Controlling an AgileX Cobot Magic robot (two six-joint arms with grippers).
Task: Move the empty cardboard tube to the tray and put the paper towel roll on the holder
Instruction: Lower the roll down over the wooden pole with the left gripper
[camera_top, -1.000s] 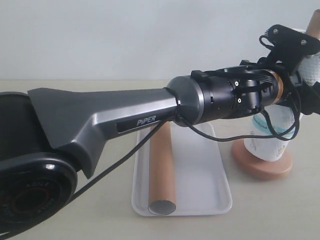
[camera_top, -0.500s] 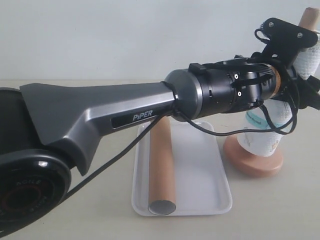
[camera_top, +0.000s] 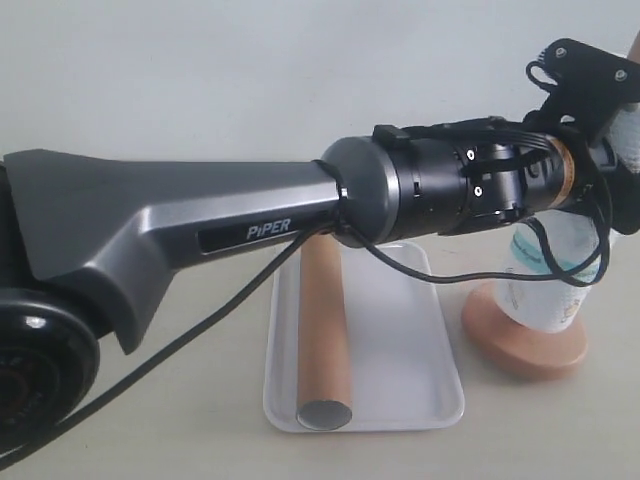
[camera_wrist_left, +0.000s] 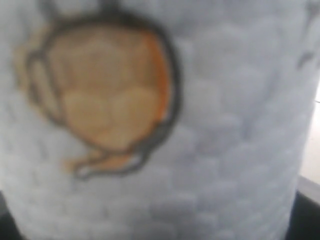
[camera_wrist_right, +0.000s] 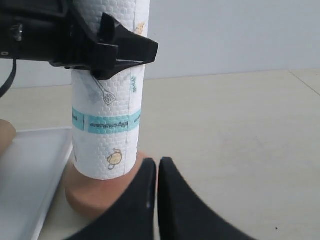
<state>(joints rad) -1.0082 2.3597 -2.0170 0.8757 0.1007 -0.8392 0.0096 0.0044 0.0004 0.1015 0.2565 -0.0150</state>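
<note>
The paper towel roll (camera_wrist_right: 107, 115) stands upright over the holder's rod, its lower end at the round wooden base (camera_wrist_right: 95, 195). The rod's top (camera_top: 634, 45) pokes out above the roll. My left gripper (camera_top: 620, 150) reaches across from the left and is shut on the upper part of the roll, with one black finger (camera_wrist_right: 125, 50) pressed on its side. The left wrist view is filled by the roll (camera_wrist_left: 210, 150). The empty cardboard tube (camera_top: 325, 340) lies lengthwise in the white tray (camera_top: 410, 340). My right gripper (camera_wrist_right: 157, 165) is shut and empty, close to the base.
The left arm's grey forearm (camera_top: 200, 235) spans the exterior view above the tray, with a black cable (camera_top: 230, 310) hanging from it. The tray's edge (camera_wrist_right: 30, 165) lies right beside the holder base. A pale wall stands behind the beige tabletop (camera_wrist_right: 240, 130).
The roll and holder swung a little to the left, then back to the right, with my left gripper still on the roll. The left forearm rose slightly. Tube and tray stayed put.
</note>
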